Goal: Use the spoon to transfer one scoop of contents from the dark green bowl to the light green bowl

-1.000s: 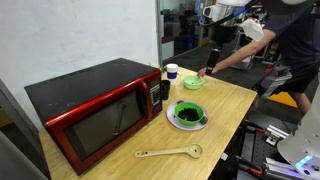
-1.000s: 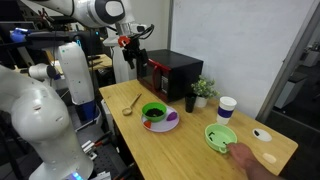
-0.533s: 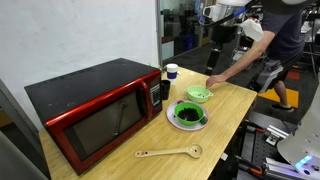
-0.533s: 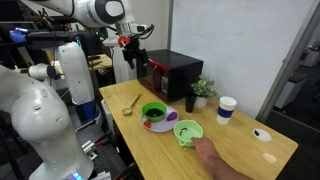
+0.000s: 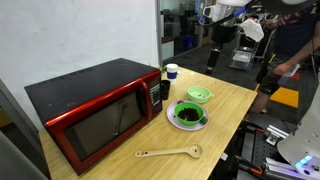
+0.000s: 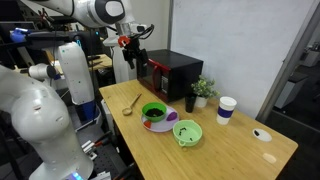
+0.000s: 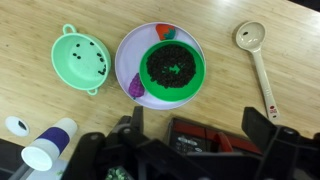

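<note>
The dark green bowl [image 7: 172, 68] holds dark contents [image 7: 175, 66] and sits on a pale purple plate [image 7: 128, 55] on the wooden table. Close beside it is the small light green bowl [image 7: 80, 58], with a few dark specks inside. The pale wooden spoon [image 7: 256, 62] lies flat on the table on the other side of the plate, apart from both bowls. In both exterior views the bowls [image 5: 188, 115] [image 5: 199, 95] [image 6: 153, 111] [image 6: 187, 132] and spoon [image 5: 170, 152] [image 6: 131, 103] show plainly. My gripper [image 7: 198, 125] [image 6: 131, 60] hangs open and empty, high above the table.
A red microwave [image 5: 95, 110] fills the table's back end. A white cup with a blue band [image 7: 48, 145] and a small potted plant [image 6: 203, 90] stand near it. A purple piece [image 7: 136, 86] lies on the plate. A person [image 5: 290, 45] stands off the table's far end.
A person's hand slid the light green bowl across the table to beside the dark green bowl, then pulled away. My gripper has not moved.
</note>
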